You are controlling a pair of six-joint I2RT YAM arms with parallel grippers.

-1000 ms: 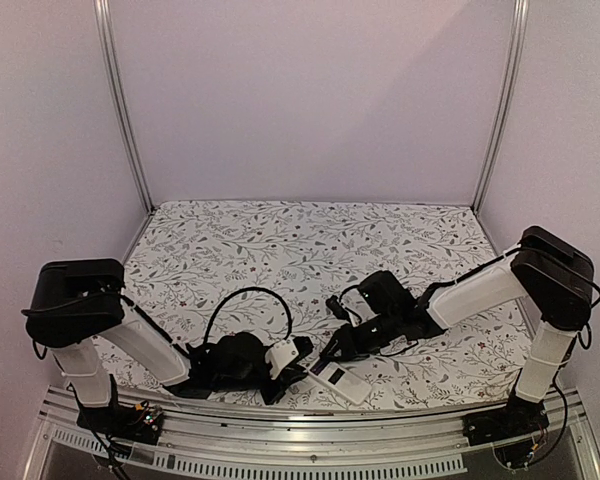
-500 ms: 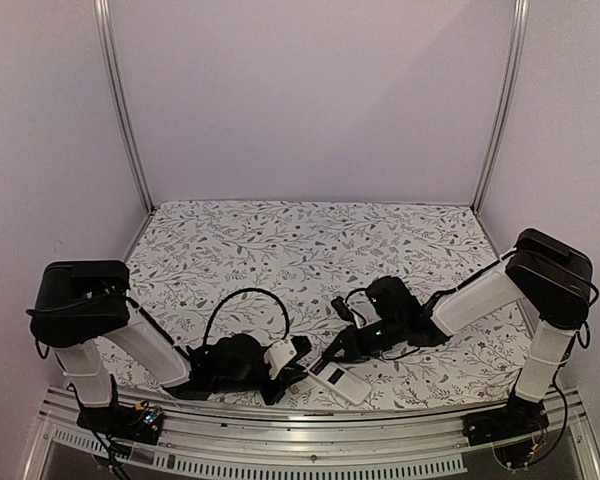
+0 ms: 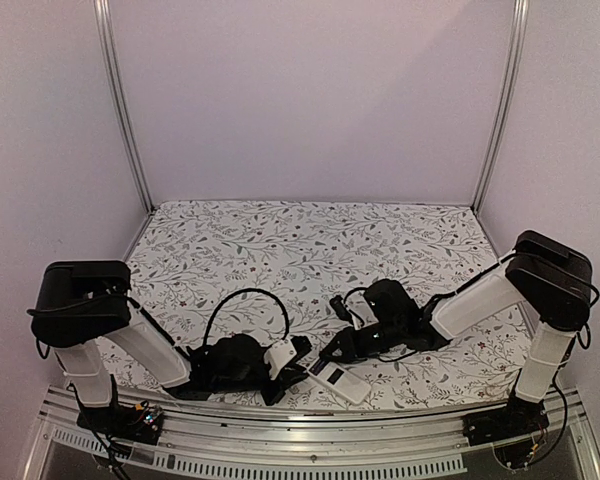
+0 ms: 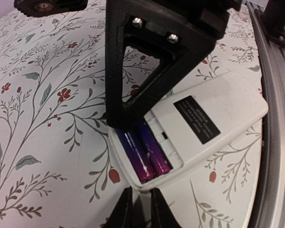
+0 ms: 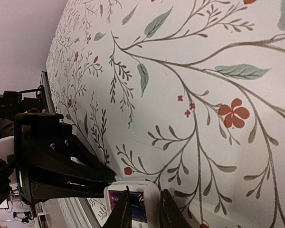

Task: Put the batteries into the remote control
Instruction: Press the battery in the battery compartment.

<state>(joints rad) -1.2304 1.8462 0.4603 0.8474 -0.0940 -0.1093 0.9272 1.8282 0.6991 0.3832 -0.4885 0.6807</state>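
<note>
The counter (image 3: pixel 230 240), covered in a pale cloth printed with leafy twigs and small red flowers, fills the floor of the white-walled booth. The left arm (image 3: pixel 140 340) lies low along the near edge from the near left corner. The right arm (image 3: pixel 480 295) slopes down from the near right corner, and the two meet just right of the middle of the near edge. The left tool (image 3: pixel 292 352) points at the slot end of the remote; in its own camera its two fingertips sit close together with a slim dark gap, and I cannot tell whether they pinch anything. The right tool (image 3: pixel 332 350) comes down onto the same end from the far side. In its wrist view its tips (image 5: pixel 125 209) stand either side of the rim there, a narrow space apart, and I cannot tell whether they clamp it or only rest on it. The remote control (image 3: pixel 342 381) lies flat at the near edge, back side up and set at a slant, with its slot end under the right tool. The slot is uncovered and the batteries (image 4: pixel 145 152) lie in it side by side, dark with a purple sheen. The right tool's black finger (image 4: pixel 147 61) touches the slot's far end. A small black label (image 4: pixel 199 118) sits on the white back beside the slot.
</note>
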